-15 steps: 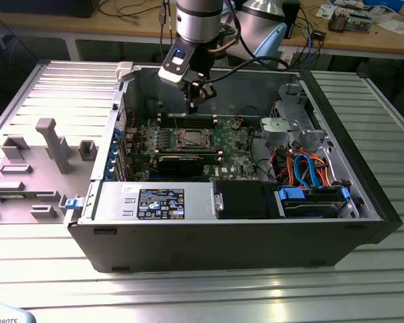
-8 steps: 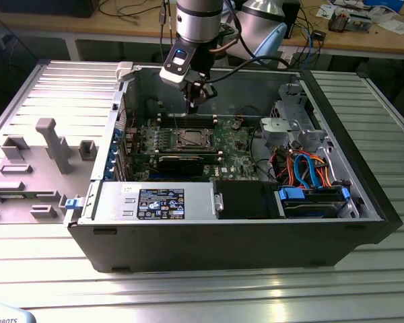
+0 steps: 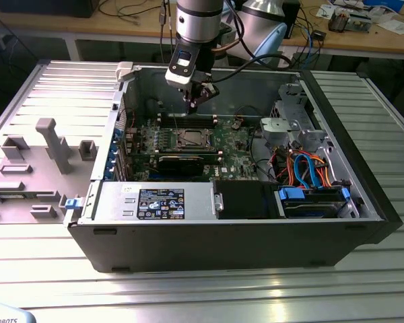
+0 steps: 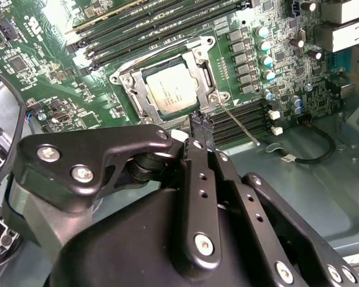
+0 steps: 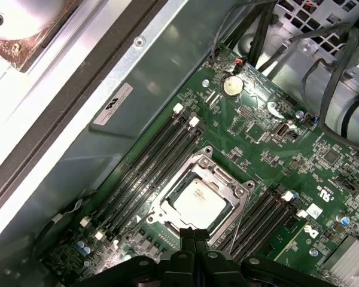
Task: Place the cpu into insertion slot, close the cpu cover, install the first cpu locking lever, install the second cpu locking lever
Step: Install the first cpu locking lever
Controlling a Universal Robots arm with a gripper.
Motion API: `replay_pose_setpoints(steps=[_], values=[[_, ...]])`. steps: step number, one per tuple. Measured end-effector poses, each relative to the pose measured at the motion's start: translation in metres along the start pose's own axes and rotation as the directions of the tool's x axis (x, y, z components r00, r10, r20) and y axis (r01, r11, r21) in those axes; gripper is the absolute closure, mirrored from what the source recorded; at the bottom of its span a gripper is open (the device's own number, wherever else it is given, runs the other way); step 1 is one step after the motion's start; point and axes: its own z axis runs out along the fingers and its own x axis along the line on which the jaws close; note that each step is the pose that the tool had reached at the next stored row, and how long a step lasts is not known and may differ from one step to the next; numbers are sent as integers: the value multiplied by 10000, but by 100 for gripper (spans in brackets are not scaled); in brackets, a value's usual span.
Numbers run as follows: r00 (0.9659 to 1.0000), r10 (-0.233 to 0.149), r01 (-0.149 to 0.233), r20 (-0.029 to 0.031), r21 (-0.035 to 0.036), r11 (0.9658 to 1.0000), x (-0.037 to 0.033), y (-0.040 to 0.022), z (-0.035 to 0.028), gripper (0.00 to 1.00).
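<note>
The exterior view looks down at an angle from high up on the open black computer case, which lies on the ribbed silver metal tabletop. It faces a cluttered wooden workbench behind and stands far enough back to take in the whole case. Both wrist views ride close above the green motherboard, looking down past the black end effector from different sides of it. All three views share the small square silver-topped cpu.
</note>
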Motion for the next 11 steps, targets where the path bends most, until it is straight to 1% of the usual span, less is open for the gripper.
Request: replay_pose_setpoints(steps=[6, 11], values=[[10000, -14, 14, 0, 1, 10000, 0, 0, 0, 89], [10000, -98, 98, -1, 5, 10000, 0, 0, 0, 89]])
